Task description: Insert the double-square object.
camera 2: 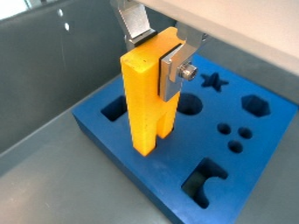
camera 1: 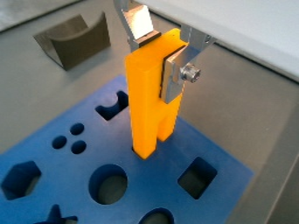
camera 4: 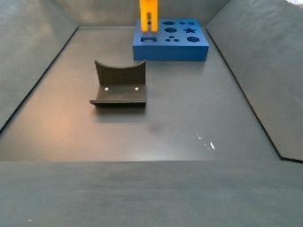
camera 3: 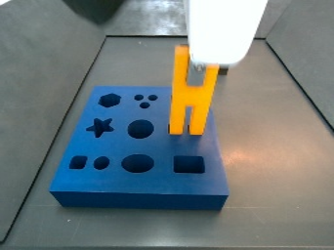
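The double-square object (camera 1: 149, 96) is a tall yellow bar with a forked lower end. My gripper (camera 1: 163, 37) is shut on its top and holds it upright. It also shows in a wrist view (camera 2: 145, 96), with the gripper (camera 2: 163, 37) above it. The prongs hang just over the blue board (camera 1: 70, 162), which has several shaped holes. In a side view the bar (camera 3: 189, 93) stands over the board's (camera 3: 163, 146) right part, under the gripper (camera 3: 204, 64). I cannot tell whether the prongs touch the board.
The dark fixture (camera 4: 119, 84) stands on the grey floor, well in front of the blue board (camera 4: 172, 49), and shows in a wrist view (camera 1: 73, 42). Sloping grey walls (camera 4: 42, 62) enclose the floor. The yellow bar (camera 4: 148, 16) is at the far end.
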